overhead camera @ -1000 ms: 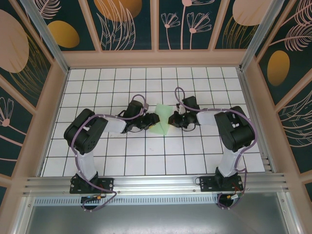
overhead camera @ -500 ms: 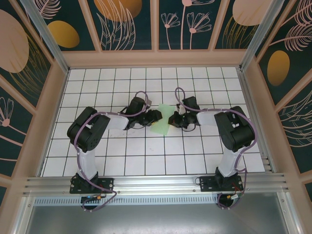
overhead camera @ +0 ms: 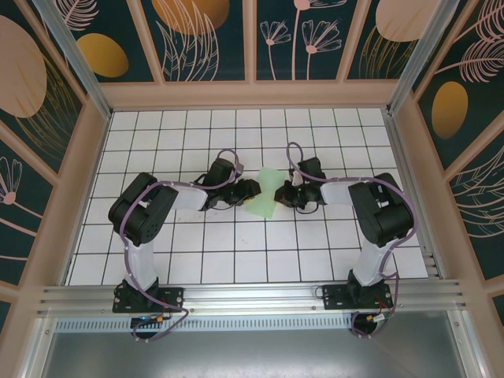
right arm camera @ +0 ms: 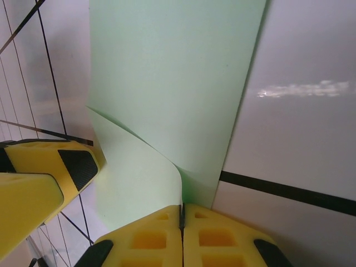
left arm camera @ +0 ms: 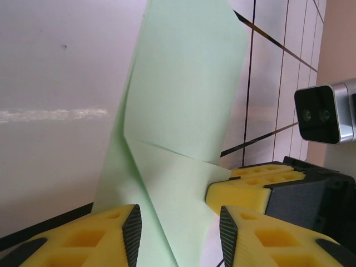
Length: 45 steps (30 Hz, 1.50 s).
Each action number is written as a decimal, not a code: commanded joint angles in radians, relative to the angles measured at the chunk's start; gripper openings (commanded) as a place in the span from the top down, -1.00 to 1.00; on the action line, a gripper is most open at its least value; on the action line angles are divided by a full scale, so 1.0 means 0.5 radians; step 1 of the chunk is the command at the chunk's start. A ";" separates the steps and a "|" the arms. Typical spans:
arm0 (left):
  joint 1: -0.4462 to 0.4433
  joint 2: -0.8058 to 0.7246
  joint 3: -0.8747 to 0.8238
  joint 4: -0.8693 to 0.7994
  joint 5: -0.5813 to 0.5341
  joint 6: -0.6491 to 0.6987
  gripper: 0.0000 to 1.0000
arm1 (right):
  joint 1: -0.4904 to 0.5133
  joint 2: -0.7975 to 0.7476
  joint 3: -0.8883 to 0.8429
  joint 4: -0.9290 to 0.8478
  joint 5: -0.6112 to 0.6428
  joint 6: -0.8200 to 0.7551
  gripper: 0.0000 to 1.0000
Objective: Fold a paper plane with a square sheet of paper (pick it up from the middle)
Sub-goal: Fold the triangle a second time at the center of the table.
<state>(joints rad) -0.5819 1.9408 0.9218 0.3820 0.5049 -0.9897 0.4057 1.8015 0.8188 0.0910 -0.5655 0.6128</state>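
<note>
Flanking the half-folded paper [overhead camera: 261, 197], left gripper [overhead camera: 250, 189] and right gripper [overhead camera: 281, 194] meet, seen from above. Left wrist: jaws spread astride the crease, seemingly not gripping; best closed squarely along it. Right wrist: jaws pressed together, pinching the paper's edge; hold firm.

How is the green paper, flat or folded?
Folded. The thin pale green paper sheet shows a sharp crease, with one layer lying over another.

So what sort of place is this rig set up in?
Looks like a purpose-built robot test cell: a white gridded table, walls of printed leaf-pattern panels, and an aluminium rail carrying both arm bases.
</note>
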 commanded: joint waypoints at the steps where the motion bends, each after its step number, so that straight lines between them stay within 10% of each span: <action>1: -0.006 -0.006 -0.027 -0.014 -0.028 -0.013 0.10 | -0.018 -0.054 -0.051 0.038 0.051 0.038 0.87; 45: -0.019 0.029 0.089 0.095 0.259 0.069 0.03 | -0.112 -0.391 -0.434 0.548 -0.109 0.276 0.85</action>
<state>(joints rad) -0.5838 1.9423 0.9440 0.3840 0.5991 -0.9699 0.3595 1.6405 0.6167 0.3099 -0.6044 0.7357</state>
